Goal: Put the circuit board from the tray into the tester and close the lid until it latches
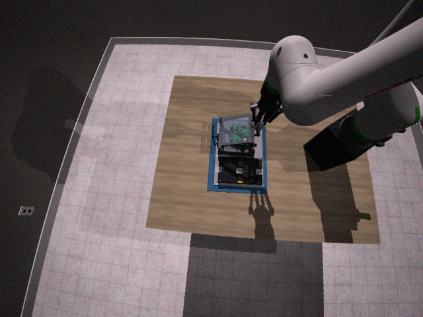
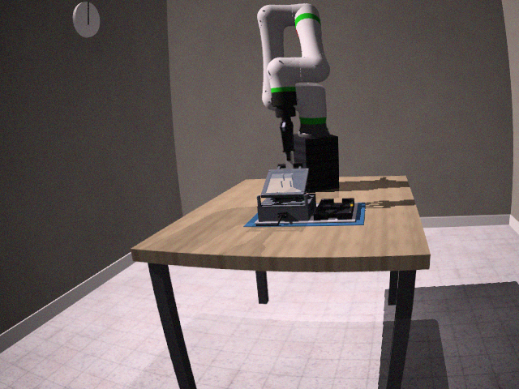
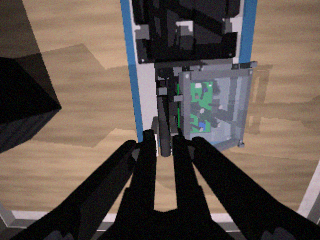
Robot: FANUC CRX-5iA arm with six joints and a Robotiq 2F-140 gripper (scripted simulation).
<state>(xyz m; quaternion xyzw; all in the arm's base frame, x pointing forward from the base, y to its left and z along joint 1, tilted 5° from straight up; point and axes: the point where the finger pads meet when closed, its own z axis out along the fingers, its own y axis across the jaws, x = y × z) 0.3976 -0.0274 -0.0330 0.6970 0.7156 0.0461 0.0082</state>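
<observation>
Circuit board (image 3: pixel 201 106) already seated in tester (image 2: pixel 285 207), seemingly flat. Pincer (image 3: pixel 163 141) clenched on lid handle (image 3: pixel 163 131); lid (image 2: pixel 285 181) partway down, unlatched. Left: 2 steps, latching, release.

Red lettering on white forearm of arm (image 1: pixel 382 90), top view, near right edge: reads "FANUC", letters upright from this angle, further letters cut off at edge. Nothing else legible. Round wall clock (image 2: pixel 86 19), far left wall: one hand, no numerals. Green circuit board (image 3: pixel 201 106) in tester: markings too small to read.
</observation>
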